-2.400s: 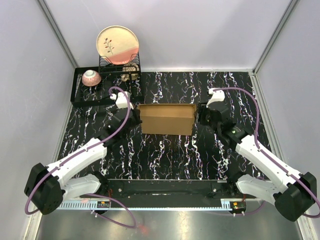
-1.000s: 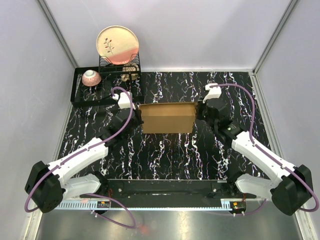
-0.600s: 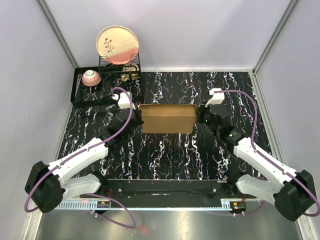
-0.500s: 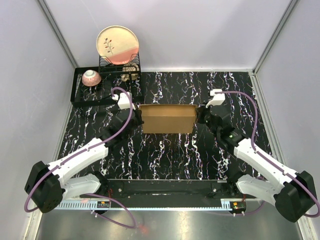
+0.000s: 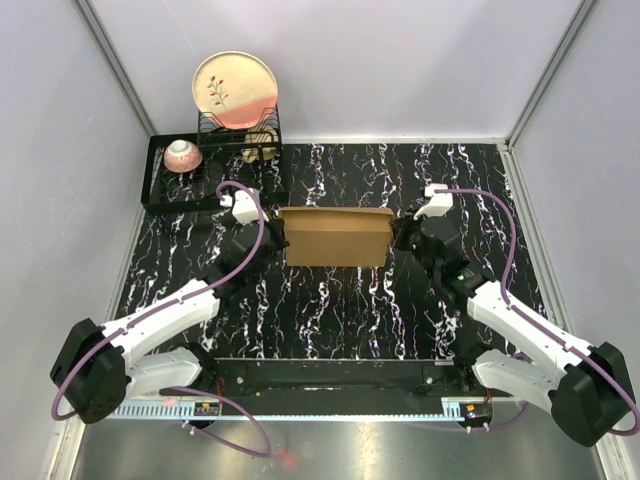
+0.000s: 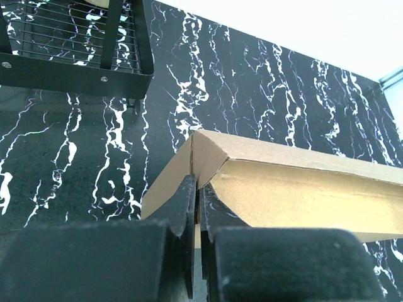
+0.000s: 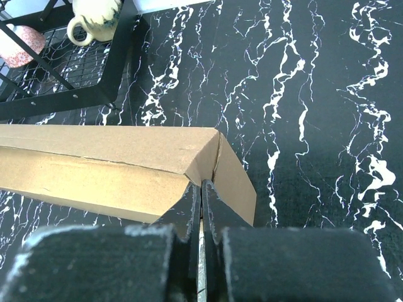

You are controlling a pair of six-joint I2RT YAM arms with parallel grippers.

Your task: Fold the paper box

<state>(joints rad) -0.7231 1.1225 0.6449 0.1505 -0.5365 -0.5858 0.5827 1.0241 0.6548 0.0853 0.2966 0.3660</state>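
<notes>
Left claw [image 6: 196, 189] and right claw [image 7: 201, 190], both clenched, apparently pinch the one paper box [image 5: 335, 238].

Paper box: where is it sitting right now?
In the top view the paper box lies mid-table, just right of the dish rack, its ends pinched by the left gripper and right gripper.
</notes>
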